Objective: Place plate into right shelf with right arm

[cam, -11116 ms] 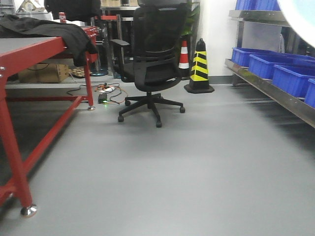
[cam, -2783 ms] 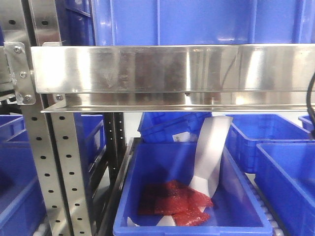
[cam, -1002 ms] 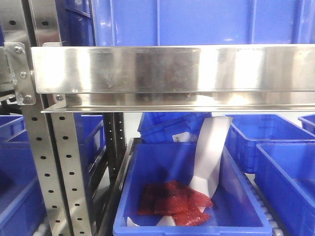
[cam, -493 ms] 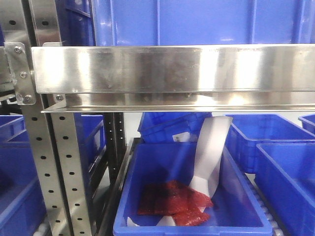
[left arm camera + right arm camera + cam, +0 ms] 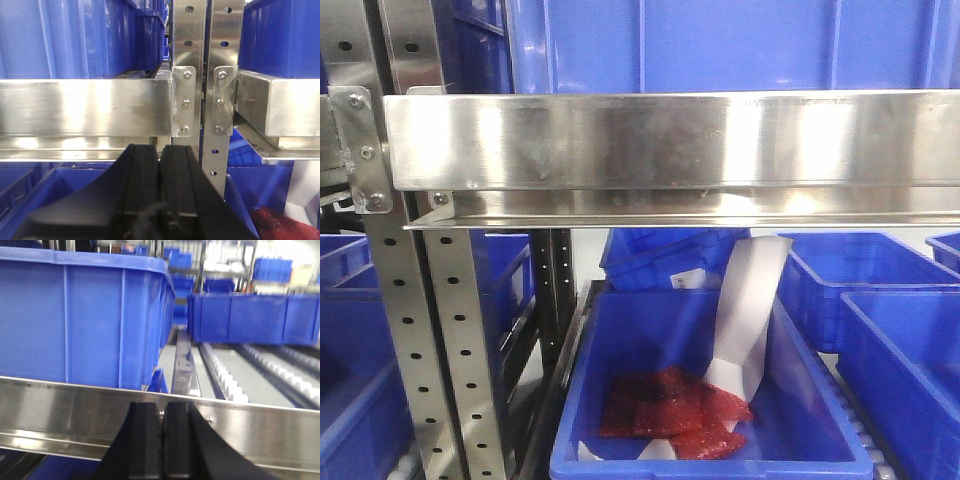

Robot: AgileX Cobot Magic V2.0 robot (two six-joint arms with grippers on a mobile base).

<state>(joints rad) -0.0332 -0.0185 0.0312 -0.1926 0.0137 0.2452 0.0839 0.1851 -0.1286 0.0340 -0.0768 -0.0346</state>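
Plate not visible in any of the 3 views. Right gripper (image 5: 162, 440) fingers together, empty, level with the right shelf (image 5: 670, 140) rail; left gripper (image 5: 160, 195) likewise together, just below its rail.

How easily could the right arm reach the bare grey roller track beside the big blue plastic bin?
Probably yes. The shut right claw faces the shiny steel front rail; beyond, the grey roller track lies bare right of the big blue plastic bin. Only the rail needs clearing.
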